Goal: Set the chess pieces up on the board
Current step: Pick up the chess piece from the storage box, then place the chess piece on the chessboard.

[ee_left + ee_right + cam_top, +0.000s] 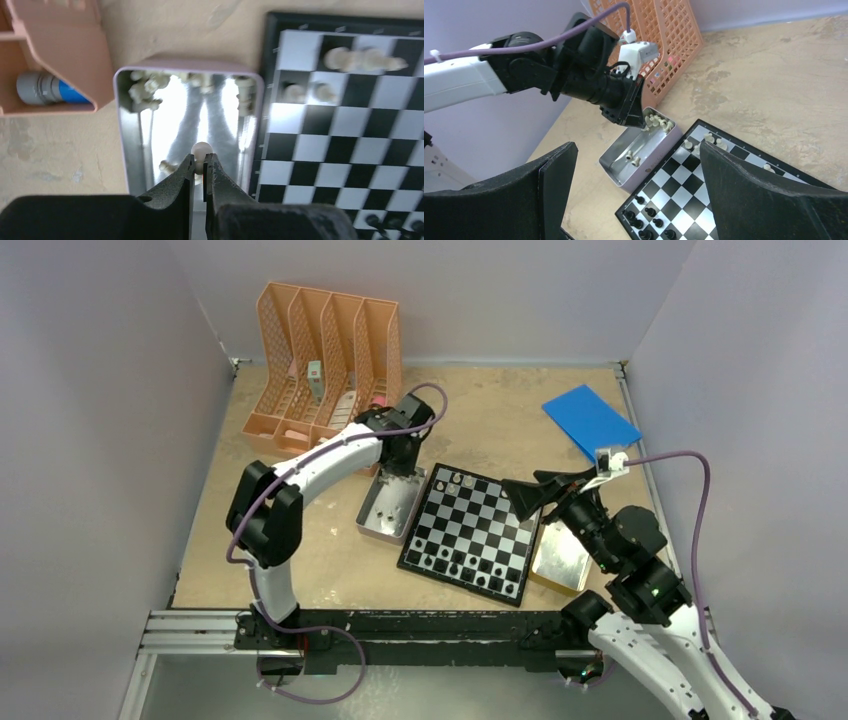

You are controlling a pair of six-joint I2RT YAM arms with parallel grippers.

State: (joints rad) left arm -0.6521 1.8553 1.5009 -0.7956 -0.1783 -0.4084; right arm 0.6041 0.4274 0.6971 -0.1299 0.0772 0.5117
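The bench (520, 405) carries an orange file rack (325, 350) at far left and a blue sheet (590, 420) at far right, both away from the work. The board (470, 530) lies mid-bench, turned askew, with an open tin on each side so each arm has a supply close by: the left tin (385, 508) just beside its left rim, the right tin (560, 558) at its right edge. The right end effector (639, 170) hovers over the board's right side, fingers spread wide and empty, overhanging some squares there. The left end effector (200, 167) sits over the left tin, pinching a white piece (202, 149) by the neck, probably to lift it to the far rows, where a few white pieces (345, 59) stand. Black pieces (455, 562) line the near edge. More white chessmen (145, 87) crowd the tin's corner.
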